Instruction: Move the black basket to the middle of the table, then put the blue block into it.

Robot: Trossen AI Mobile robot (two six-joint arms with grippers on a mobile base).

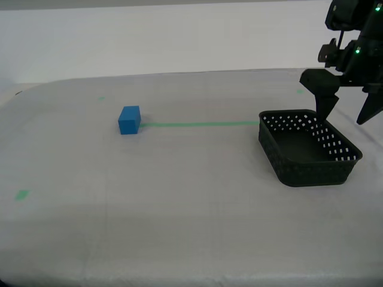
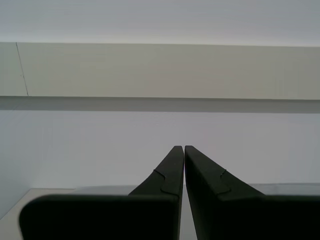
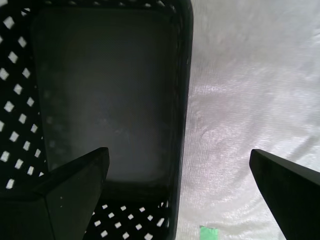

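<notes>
While my first gripper (image 1: 346, 113) hangs over the far end of the black basket (image 1: 308, 149), its jaws stand wide apart, one finger above the basket's floor and the other outside over bare cloth, so that a side wall (image 3: 182, 100) runs between them; nothing is pinched yet. The basket sits near the exterior view's right edge of the table (image 1: 179, 197), well apart from the blue block (image 1: 129, 119), which rests on the cloth toward the exterior view's left, at the end of the green tape line (image 1: 200, 124).

As I judge it, the step in hand is taking hold of the basket to drag it toward the middle; to do that well I would come straight down with the wall kept centred between the fingers, close firmly on the rim, and slide low rather than lift high, since a perforated plastic wall may flex or tip under a one-sided grip; I would stop short of the block so the basket does not knock it.

My second gripper (image 2: 180, 150) is pressed closed on nothing, pointing at a pale wall, away from the work.

Count: one basket; one block; one tape line; three small green marks on the cloth.
</notes>
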